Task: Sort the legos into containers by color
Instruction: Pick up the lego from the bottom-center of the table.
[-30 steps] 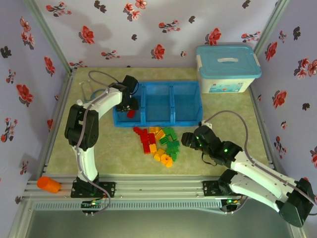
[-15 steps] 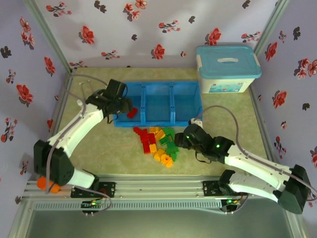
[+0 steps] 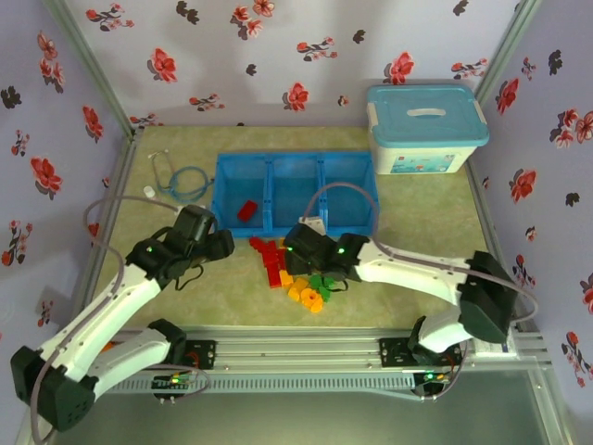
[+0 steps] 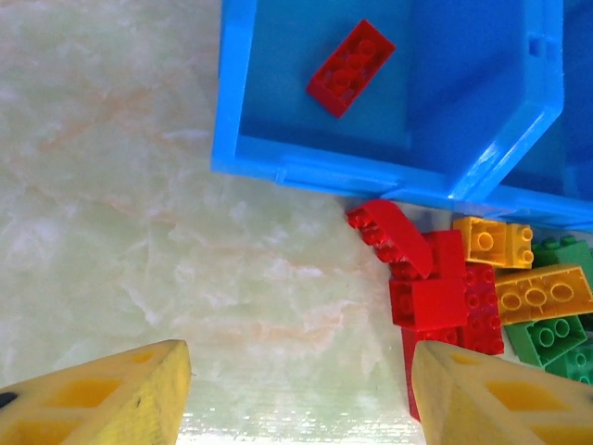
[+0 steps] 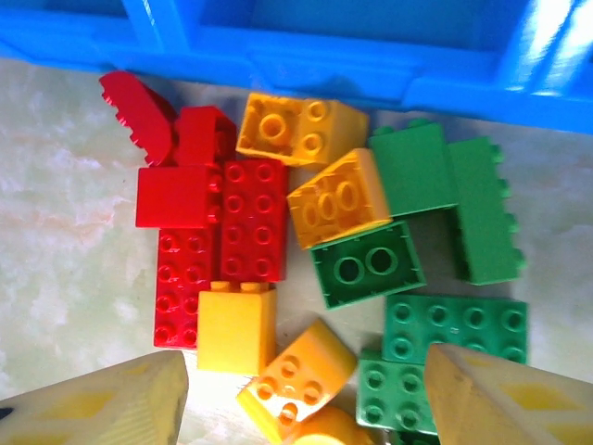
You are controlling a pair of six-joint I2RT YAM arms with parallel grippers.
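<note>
left gripper (image 4: 296, 399): fingers spread wide, nothing pinched, pointed down at bare table (image 4: 139, 232) just left of the brick pile (image 4: 454, 287)
right gripper (image 5: 306, 408): spread too, nothing gripped, held right above the brick pile
brick pile: red, orange and green ones bunched up against the tray (image 4: 306, 171) front wall
tray: one red brick (image 4: 350, 67) seen lying slantwise in the left compartment
</note>
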